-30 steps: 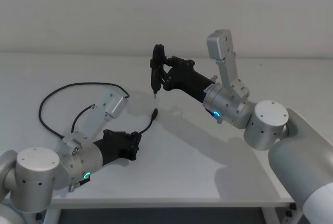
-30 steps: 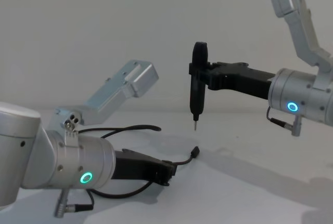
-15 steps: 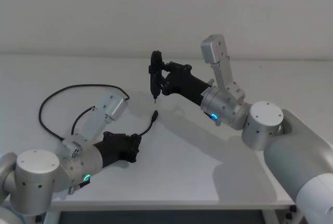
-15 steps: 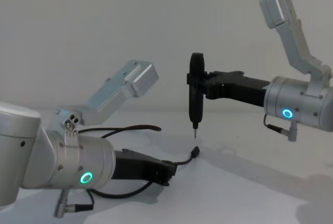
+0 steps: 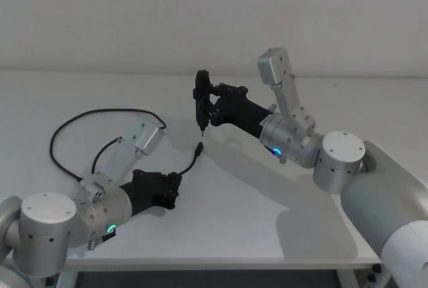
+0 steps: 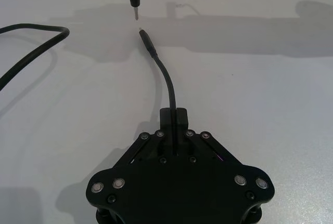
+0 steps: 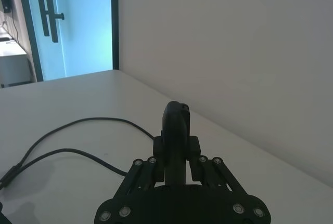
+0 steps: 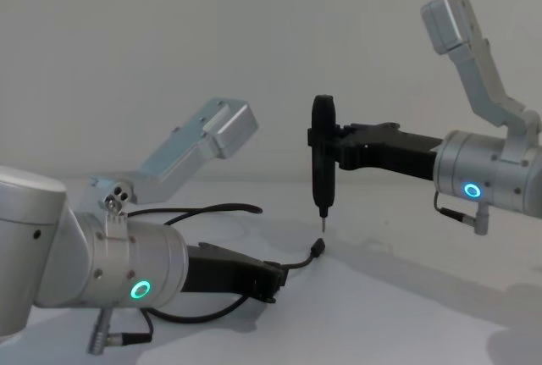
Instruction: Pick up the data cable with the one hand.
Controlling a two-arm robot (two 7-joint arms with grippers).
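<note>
The left arm is reaching forward and low, elbow bent, with the left gripper [image 5: 175, 182] lying nearly level and its fingers pinching the data cable [image 6: 169, 81]. The right arm is stretching in higher up, forearm roughly horizontal, while the right gripper [image 8: 325, 141] is clamping an upright black tool [image 8: 322, 170]

The right pincer [image 5: 208, 101] sank lower in the middle of the head view, and the upright black stick with a silver tip [image 5: 200, 94] it held went down with it. The tip dropped from well above the worktop [image 5: 267, 201] to just above the free plug [image 5: 198, 147] of the data cable [image 6: 169, 84]. At the chest view's upper right, the arm's grey link [image 8: 461, 39] lowered and shifted leftward.
</note>
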